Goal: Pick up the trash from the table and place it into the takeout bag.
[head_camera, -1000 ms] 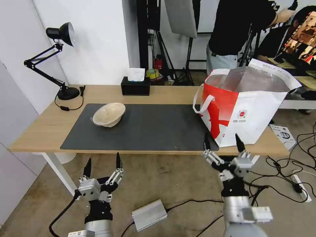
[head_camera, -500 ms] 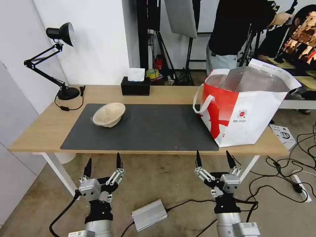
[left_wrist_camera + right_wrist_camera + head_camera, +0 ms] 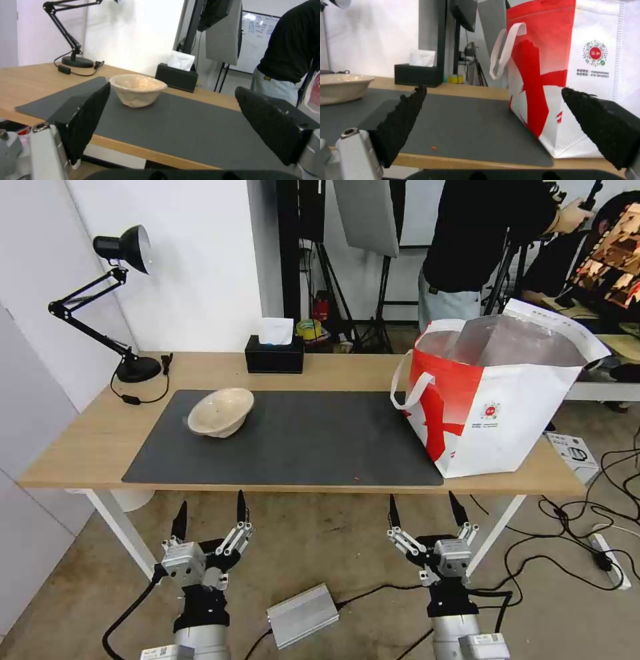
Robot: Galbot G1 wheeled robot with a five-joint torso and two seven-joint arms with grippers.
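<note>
One piece of trash, a beige pulp bowl (image 3: 221, 411) (image 3: 137, 90) (image 3: 340, 86), sits upright on the left part of the dark mat (image 3: 287, 437) on the table (image 3: 87, 437). The white and red takeout bag (image 3: 497, 403) (image 3: 573, 70) stands open at the table's right end. Both grippers hang in front of the table's front edge, over the floor. My left gripper (image 3: 208, 513) (image 3: 173, 122) is open and empty, facing the bowl. My right gripper (image 3: 425, 511) (image 3: 493, 120) is open and empty too, facing the bag's red side.
A black tissue box (image 3: 274, 355) stands at the table's back edge, and a black desk lamp (image 3: 110, 287) at the back left. A silver box (image 3: 302, 615) and cables (image 3: 573, 540) lie on the floor. A person in black (image 3: 480, 247) stands behind the bag.
My right gripper has dropped from beside the bag's lower corner to in front of the table edge and shifted slightly left. The left gripper, bowl and bag have not moved.
</note>
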